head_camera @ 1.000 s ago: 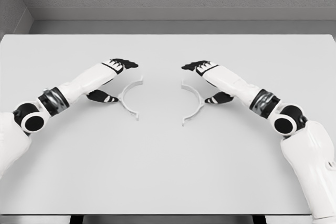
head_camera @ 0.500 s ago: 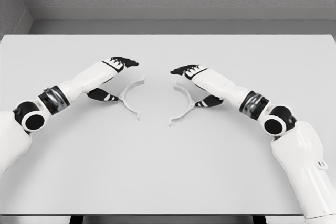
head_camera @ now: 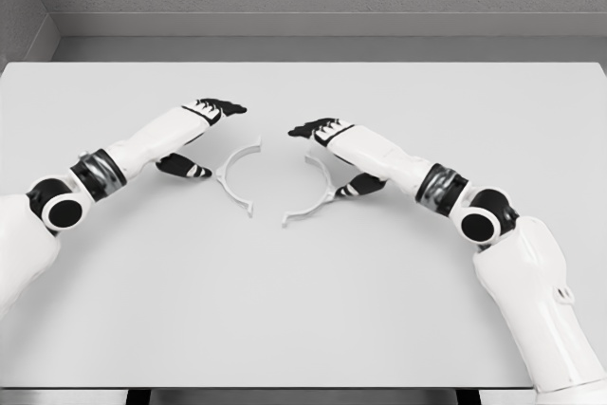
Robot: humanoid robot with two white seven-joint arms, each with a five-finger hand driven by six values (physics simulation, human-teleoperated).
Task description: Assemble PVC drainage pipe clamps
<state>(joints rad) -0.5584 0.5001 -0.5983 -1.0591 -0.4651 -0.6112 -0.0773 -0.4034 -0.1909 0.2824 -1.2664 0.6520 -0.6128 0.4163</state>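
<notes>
1. A white table [head_camera: 303, 310] fills the head view, with a grey wall behind it
2. Two white half-ring clamp pieces lie near the table's middle, their open sides facing each other
3. The left clamp half [head_camera: 237, 175] curves with its bulge toward the left; its ends point right, one near the top and one lower down
4. The right clamp half [head_camera: 318, 198] bulges toward the right, with its lower end reaching down and left toward the other piece; the two halves are near each other but apart
5. The left hand [head_camera: 199, 138] sits just left of its half, fingers above and thumb below, spread; it seems only to bracket the piece's outer curve, and whether it touches cannot be told
6. The right hand [head_camera: 332, 154] reaches in over its half, dark fingertips above the upper end and the thumb against the outer curve, pushing the right clamp half left
</notes>
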